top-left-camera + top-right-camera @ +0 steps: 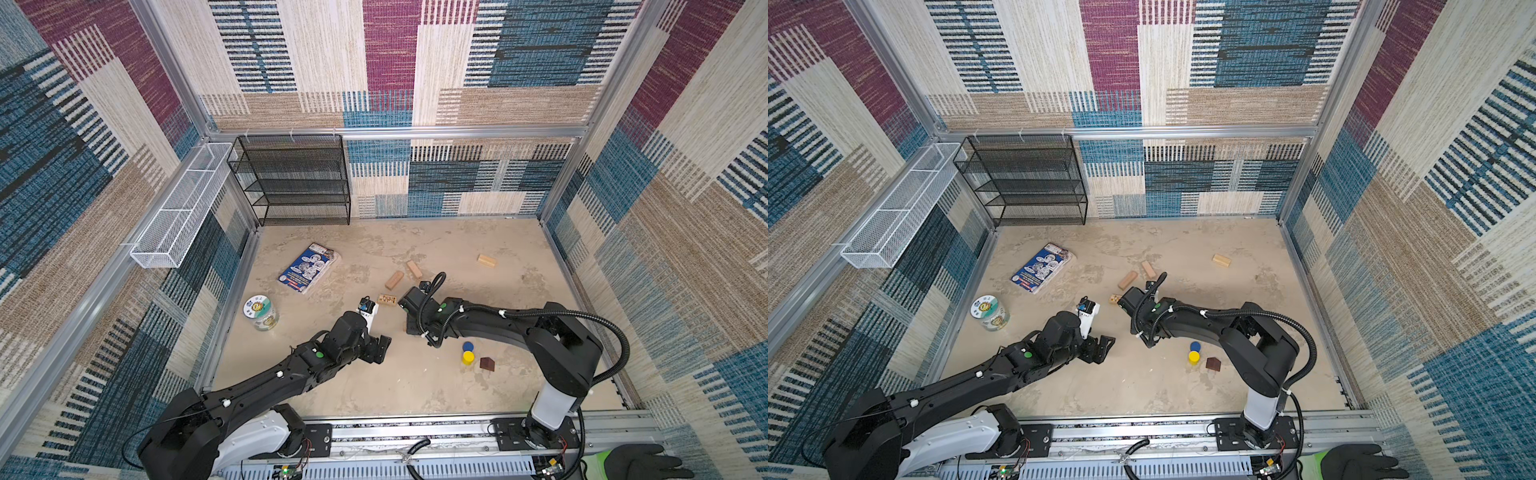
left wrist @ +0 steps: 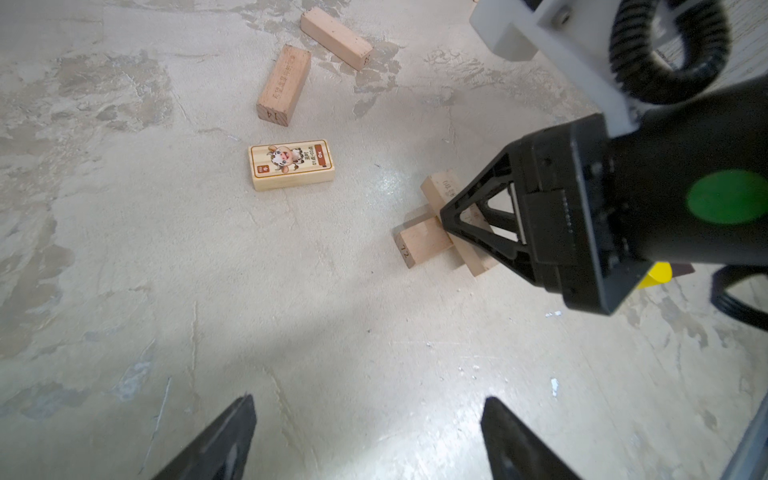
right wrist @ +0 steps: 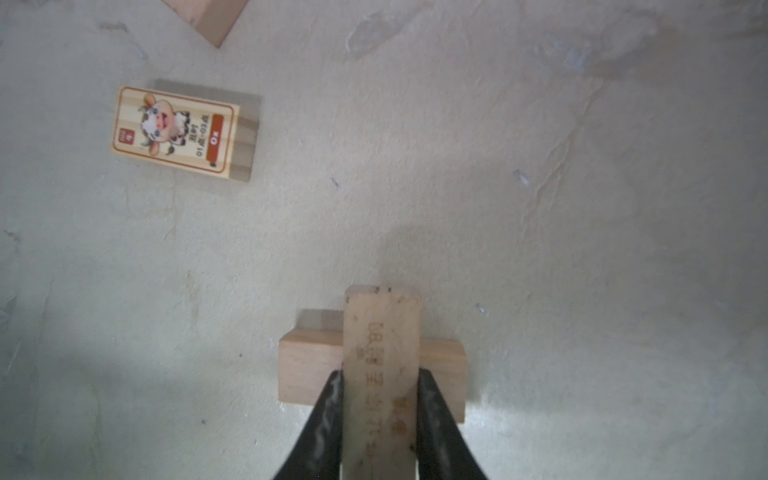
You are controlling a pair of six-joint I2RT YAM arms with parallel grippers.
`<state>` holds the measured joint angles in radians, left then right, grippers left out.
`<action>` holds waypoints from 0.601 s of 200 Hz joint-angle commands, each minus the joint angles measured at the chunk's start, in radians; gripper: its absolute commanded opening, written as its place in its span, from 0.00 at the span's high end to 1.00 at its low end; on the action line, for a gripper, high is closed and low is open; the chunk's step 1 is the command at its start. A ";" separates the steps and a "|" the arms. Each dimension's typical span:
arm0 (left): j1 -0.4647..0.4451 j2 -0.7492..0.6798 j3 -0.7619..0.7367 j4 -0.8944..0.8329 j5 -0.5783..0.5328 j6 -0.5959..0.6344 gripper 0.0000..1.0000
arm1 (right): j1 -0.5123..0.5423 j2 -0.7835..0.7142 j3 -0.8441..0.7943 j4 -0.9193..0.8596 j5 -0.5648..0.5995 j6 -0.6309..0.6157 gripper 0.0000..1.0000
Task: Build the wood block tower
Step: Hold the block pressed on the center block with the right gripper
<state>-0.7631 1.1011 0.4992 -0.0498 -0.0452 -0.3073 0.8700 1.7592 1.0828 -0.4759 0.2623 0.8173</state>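
The danger lies in letting go. The right pincer (image 3: 380,374) is clamped on the top bar (image 3: 380,328), which lies crosswise over the bottom bar (image 3: 307,370). These two bars are all the tower has so far. If the fingers part unevenly, or the arm draws away at a slant, the top bar could swivel or be dragged off, and the bottom bar could slide on the smooth floor. Whether the top bar already rests with its full weight, I cannot tell. A second risk is a clash, because the left pincer (image 2: 368,401) hangs close by, facing the cross, and both arms work in the same small patch.

The right pincer is closed to the bar's width, one finger on each long side, and touches nothing else. The left pincer stands wide open and empty over bare floor.

The printed block (image 3: 178,133) lies a little ahead of the right pincer's tips and off to one side. Two plain bars (image 2: 284,85) lie further out the same way. The yellow cylinder (image 1: 468,356), blue disc (image 1: 468,346) and brown piece (image 1: 487,364) sit behind the right pincer, beside its arm
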 commanded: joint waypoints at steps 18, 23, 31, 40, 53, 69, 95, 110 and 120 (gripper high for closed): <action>0.001 0.002 0.001 0.012 -0.001 0.017 0.10 | 0.000 -0.003 0.010 0.016 0.002 0.002 0.94; 0.001 0.003 0.001 0.012 -0.001 0.019 0.10 | 0.000 -0.001 0.012 0.016 0.000 0.001 0.93; 0.001 0.003 0.001 0.012 0.000 0.019 0.10 | 0.000 0.003 0.013 0.015 0.002 0.000 0.93; 0.001 0.007 0.002 0.008 -0.004 0.021 0.10 | 0.000 0.007 0.014 0.014 0.000 0.002 0.93; 0.001 0.005 0.004 0.006 -0.008 0.020 0.10 | 0.000 0.011 0.013 0.016 -0.007 0.003 0.92; 0.001 0.005 0.004 0.005 -0.010 0.020 0.10 | 0.000 0.012 0.011 0.017 -0.013 0.003 0.88; 0.001 0.009 0.004 0.005 -0.008 0.020 0.10 | 0.000 0.008 0.008 0.016 -0.013 0.005 0.59; 0.001 0.012 0.004 0.006 -0.008 0.019 0.10 | 0.000 0.006 0.009 0.017 -0.019 0.005 0.49; 0.001 0.016 0.006 0.007 -0.007 0.019 0.10 | 0.000 0.006 0.009 0.019 -0.026 0.004 0.47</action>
<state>-0.7631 1.1088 0.4992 -0.0498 -0.0467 -0.3073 0.8700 1.7691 1.0908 -0.4755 0.2535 0.8127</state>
